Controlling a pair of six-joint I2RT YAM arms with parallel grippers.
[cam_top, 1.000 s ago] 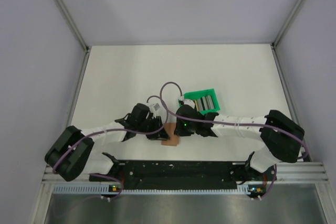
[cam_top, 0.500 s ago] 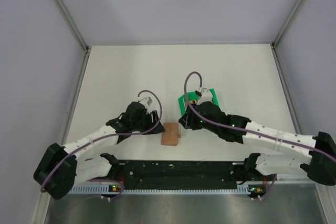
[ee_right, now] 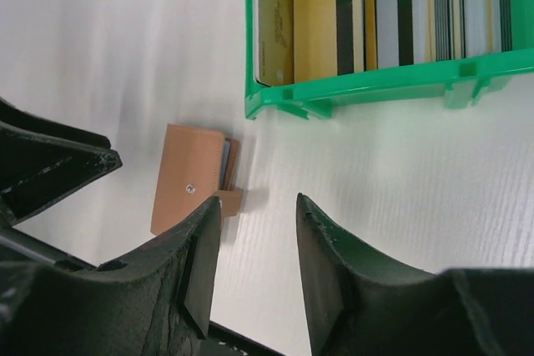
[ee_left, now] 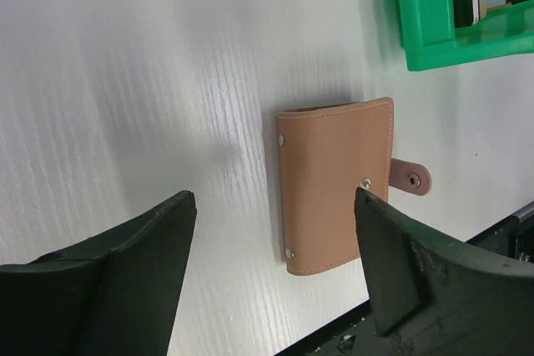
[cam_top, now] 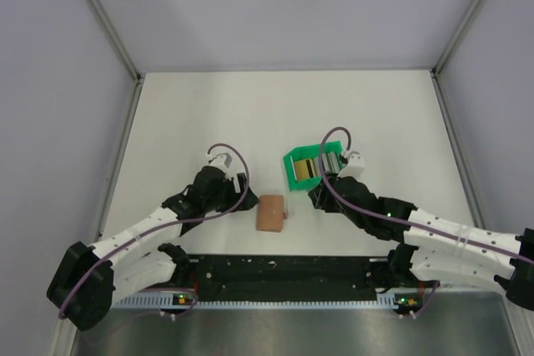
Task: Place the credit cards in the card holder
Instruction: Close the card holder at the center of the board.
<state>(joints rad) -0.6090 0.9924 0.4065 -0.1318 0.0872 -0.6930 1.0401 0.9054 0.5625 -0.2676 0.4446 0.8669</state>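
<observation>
The fingers point(ee_left: 125, 273) of the left gripper point(ee_left: 274, 198) stand spread wide with nothing between them; those of the right gripper point(ee_right: 257, 206) are parted by a narrower gap, also empty. Just past the left fingertips, in line with their gap, the card holder point(ee_left: 334, 189) lies flat and folded on the white table point(ee_left: 125, 64), its snap tab point(ee_left: 410, 178) sticking out sideways, touched by neither gripper. From the right fingers it sits ahead, beyond the left-hand finger. A grey sliver point(ee_right: 226, 160) at its edge may be a card; the view is too small to be sure. Farther ahead of both grippers stands the green tray point(ee_right: 375, 85), the credit cards point(ee_right: 334, 31) on edge inside it, gold, grey and dark-striped.
</observation>
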